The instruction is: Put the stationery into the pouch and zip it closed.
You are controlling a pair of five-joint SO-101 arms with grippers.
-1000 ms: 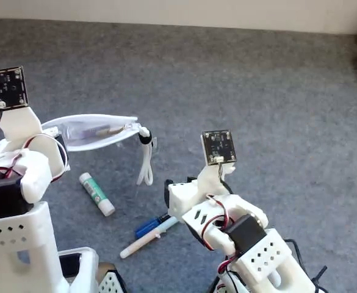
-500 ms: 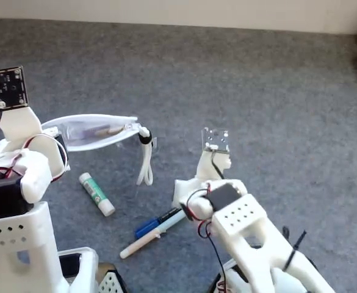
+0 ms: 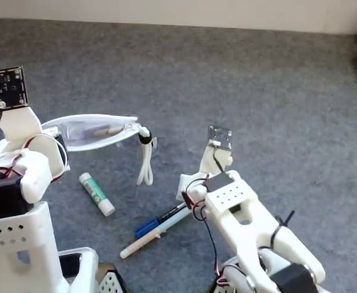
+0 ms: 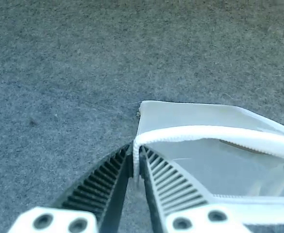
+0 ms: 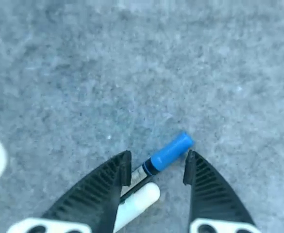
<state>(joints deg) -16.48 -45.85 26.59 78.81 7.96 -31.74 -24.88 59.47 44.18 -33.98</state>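
The left claw (image 4: 136,154) is gripping tight on the end corner of the pouch (image 4: 205,145), its jaws pressed together on the white zip rim. By my reading it is doing this to anchor the pouch and hold its mouth gaping, so items can be slid in without the bag sliding across the bench (image 3: 276,91). In the high view the pouch is lying with its long axis running from the left arm out toward the middle of the bench, and its strap (image 3: 145,162) is trailing from the far end. A brownish item (image 3: 105,130) is already showing through the clear side. The right claw (image 5: 158,155) is hanging over the blue-capped pen (image 5: 171,149) with its jaws spread apart, one on each side of the barrel and not yet touching it. That looks like a line-up for a pinch across the pen's width. The pen is lying flat on a diagonal, its blue cap pointing away from the right arm's wrist and toward the near-left of the high view. A white pen (image 3: 143,242) is lying just beside it on almost the same axis, close enough that a closing jaw may catch both. The glue stick (image 3: 96,194) is resting apart from the pens, between them and the pouch, and angled the other way.
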